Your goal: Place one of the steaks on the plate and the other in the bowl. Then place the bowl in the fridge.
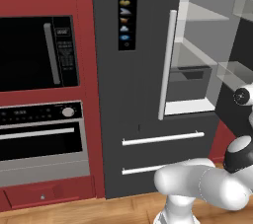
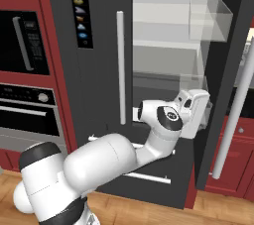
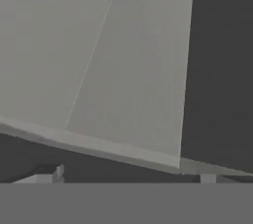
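Tall dark grey double-door fridge (image 1: 133,94) standing ahead, right door swung open, pale interior with clear glass shelves (image 1: 200,13) and a dark drawer (image 1: 190,82) exposed. Left door shut, long silver bar handle (image 2: 120,68) upright beside the lit icon panel (image 2: 80,8). White arm reaching toward the open compartment, hand (image 2: 194,112) at the level of the lower shelf. End effector spread wide open, gripping nothing; finger tips (image 3: 58,172) barely poking up at the bottom of the hand view, facing a clear shelf bin on the dark open door. Black microwave (image 1: 37,53) and steel-fronted oven (image 1: 42,136) set in red cabinets, left of the fridge.
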Available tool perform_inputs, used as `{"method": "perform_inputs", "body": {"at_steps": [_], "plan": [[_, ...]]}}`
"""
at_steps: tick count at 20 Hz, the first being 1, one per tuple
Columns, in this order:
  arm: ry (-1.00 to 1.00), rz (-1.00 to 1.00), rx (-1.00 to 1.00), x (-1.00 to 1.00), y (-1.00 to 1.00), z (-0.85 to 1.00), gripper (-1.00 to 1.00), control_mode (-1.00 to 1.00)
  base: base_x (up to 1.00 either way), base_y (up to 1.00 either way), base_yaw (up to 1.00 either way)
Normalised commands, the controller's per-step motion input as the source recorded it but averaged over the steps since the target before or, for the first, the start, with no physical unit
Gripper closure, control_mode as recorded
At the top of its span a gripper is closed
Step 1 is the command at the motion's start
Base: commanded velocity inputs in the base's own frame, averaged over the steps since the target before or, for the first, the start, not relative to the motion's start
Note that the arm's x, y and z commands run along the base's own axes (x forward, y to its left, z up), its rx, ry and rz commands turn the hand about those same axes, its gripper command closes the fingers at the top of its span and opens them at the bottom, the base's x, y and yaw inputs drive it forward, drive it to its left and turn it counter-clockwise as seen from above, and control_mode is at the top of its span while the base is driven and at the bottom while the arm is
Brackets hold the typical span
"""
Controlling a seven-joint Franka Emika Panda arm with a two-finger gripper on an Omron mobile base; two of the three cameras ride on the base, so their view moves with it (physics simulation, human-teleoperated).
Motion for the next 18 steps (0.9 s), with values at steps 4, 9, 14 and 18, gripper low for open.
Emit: {"method": "perform_inputs", "body": {"at_steps": [4, 9, 14, 18], "plan": [[-0.01, 0.03, 0.17, -0.34, -0.72, -0.13, -1.00, -1.00, 0.00, 0.00, 0.00], [-0.28, 0.19, 0.14, -1.00, 0.07, 0.12, -1.00, -1.00, 0.00, 0.00, 0.00], [-0.17, 0.11, 0.10, -0.92, 0.74, 0.67, -1.00, -1.00, 0.00, 0.00, 0.00], [-0.04, 0.01, 0.25, -0.44, 0.98, 1.00, -1.00, -1.00, 0.00, 0.00, 0.00]]}}
